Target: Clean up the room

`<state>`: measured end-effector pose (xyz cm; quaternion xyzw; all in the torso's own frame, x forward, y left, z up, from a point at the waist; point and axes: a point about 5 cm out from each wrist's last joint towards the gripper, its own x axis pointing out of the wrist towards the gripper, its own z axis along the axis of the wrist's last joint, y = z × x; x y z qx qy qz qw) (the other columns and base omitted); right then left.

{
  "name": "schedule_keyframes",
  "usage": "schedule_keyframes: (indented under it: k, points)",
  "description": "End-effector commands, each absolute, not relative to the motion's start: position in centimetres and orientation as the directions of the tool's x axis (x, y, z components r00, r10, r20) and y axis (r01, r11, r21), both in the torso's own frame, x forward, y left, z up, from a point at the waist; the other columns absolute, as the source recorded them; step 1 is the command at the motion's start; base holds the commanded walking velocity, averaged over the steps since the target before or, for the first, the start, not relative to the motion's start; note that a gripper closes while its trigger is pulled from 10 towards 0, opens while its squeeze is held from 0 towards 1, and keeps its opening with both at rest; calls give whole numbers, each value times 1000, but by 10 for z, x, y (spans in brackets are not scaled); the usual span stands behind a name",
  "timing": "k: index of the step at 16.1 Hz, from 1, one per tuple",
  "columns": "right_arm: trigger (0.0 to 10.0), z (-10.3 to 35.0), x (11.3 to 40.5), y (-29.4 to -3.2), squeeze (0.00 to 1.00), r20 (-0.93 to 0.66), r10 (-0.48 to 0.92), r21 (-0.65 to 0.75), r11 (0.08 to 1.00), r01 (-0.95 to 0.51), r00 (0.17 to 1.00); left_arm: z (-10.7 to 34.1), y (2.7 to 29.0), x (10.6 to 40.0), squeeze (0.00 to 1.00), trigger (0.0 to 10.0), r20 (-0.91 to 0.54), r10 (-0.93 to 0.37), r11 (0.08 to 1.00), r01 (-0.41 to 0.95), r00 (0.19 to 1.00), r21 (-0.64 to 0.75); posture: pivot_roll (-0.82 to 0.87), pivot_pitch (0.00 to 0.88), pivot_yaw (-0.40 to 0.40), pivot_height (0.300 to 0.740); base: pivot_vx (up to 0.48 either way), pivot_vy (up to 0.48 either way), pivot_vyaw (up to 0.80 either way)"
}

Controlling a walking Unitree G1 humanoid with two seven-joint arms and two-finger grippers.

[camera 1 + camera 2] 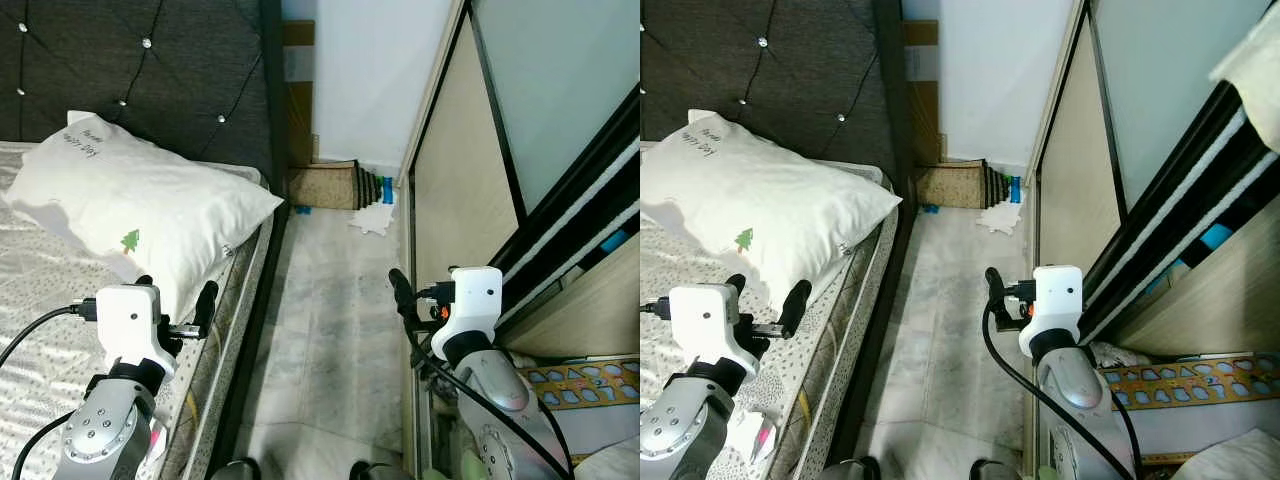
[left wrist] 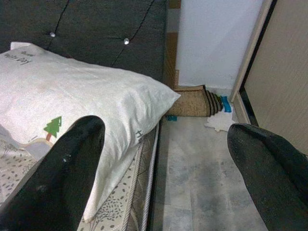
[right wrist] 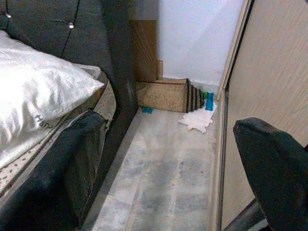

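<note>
Right gripper (image 1: 402, 292) raised over the floor aisle beside the wardrobe, fingers spread wide, nothing held. Left gripper (image 1: 175, 300) likewise parted and empty, over the mattress edge near the pillow (image 1: 130, 205). Straight ahead of the right gripper, at the aisle's far end by the wall: crumpled white paper (image 3: 196, 120) on the floor, blue bottle (image 3: 209, 101) upright just behind it, beside a rolled mat (image 3: 166, 95) lying crosswise. Right arm looks nearer; a walk forward seems needed first.

one pillow (image 1: 140, 215), one rolled mat (image 1: 335, 185), one white rag (image 1: 375, 217)
</note>
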<state>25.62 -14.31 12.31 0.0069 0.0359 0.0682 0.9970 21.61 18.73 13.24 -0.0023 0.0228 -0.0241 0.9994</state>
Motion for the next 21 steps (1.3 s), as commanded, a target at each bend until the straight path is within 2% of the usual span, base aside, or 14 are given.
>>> schedule_keyframes:
  k: [1, 21]
  points:
    - [10000, 119, 255, -144, 0, -93, 125, 18, 992, -124, 988, 128, 190, 215, 0, 10000, -66, -42, 999, 43, 997, 9, 9, 158, -9, 740, 0, 0, 0]
    - [10000, 119, 255, -144, 0, -93, 125, 18, 992, -124, 988, 128, 190, 215, 0, 10000, -66, -42, 999, 43, 997, 9, 9, 158, -9, 740, 0, 0, 0]
